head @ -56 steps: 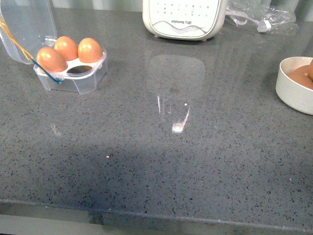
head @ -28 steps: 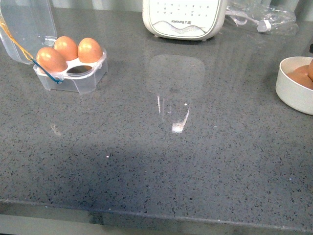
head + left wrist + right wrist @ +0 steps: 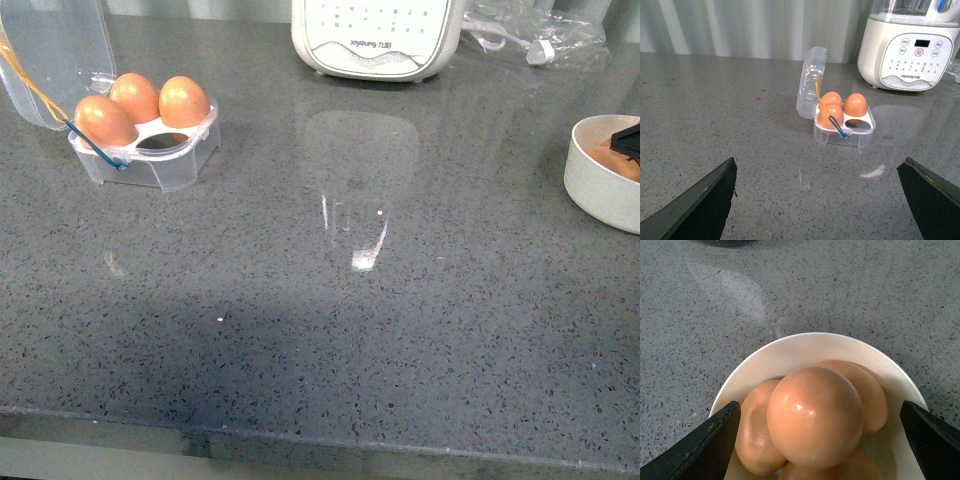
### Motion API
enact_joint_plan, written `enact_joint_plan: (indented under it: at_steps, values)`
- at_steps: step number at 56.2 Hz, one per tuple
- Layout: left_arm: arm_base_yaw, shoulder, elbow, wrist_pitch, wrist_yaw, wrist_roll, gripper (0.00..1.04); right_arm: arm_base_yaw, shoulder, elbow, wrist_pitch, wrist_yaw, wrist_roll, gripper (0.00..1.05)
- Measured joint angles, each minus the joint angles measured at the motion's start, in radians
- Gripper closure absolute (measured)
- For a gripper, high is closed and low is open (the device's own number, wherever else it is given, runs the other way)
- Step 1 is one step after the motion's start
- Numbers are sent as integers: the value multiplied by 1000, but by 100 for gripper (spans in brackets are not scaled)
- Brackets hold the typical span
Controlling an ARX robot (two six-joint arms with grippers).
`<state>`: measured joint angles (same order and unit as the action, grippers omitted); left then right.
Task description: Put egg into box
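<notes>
My right pincer (image 3: pixel 818 407) hangs spread wide on either side of the egg (image 3: pixel 815 417), holding nothing. The egg is smooth, glossy orange-brown, topmost of several in a white bowl (image 3: pixel 805 338) on the grey surface (image 3: pixel 330 330). A second ago this pincer was outside the front view; now its dark tip shows over the bowl. My left pincer (image 3: pixel 818 161) is also wide apart, empty. Farther off, the box (image 3: pixel 150 165) stands open, holding three eggs (image 3: pixel 135 97), one cell free.

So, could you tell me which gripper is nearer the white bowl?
Right. The right gripper hangs over the bowl, jaws open either side of the top egg. The left gripper faces the carton, bowl out of its view.
</notes>
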<state>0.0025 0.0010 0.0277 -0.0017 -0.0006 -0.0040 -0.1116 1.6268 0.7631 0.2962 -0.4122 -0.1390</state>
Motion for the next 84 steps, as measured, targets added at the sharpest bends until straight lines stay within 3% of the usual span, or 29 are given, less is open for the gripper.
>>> enact_joint_plan:
  at_steps: [3, 13, 20, 23, 50, 60, 67, 84]
  values:
    - [0, 0, 0, 0, 0, 0, 7, 0, 0, -1, 1, -1, 0, 8]
    - [0, 0, 0, 0, 0, 0, 7, 0, 0, -5, 6, 0, -1, 42]
    - [0, 0, 0, 0, 0, 0, 7, 2, 0, -5, 9, -9, -2, 59]
    - [0, 0, 0, 0, 0, 0, 7, 4, 0, -6, 9, -9, -4, 62]
    - [0, 0, 0, 0, 0, 0, 7, 35, -101, -16, 9, 19, -35, 63]
    - [0, 0, 0, 0, 0, 0, 7, 70, -146, 2, -3, -24, -59, 63]
    - [0, 0, 0, 0, 0, 0, 7, 92, -154, 14, -11, -107, -72, 63]
    - [0, 0, 0, 0, 0, 0, 7, 91, -222, 2, 20, -509, -102, 63]
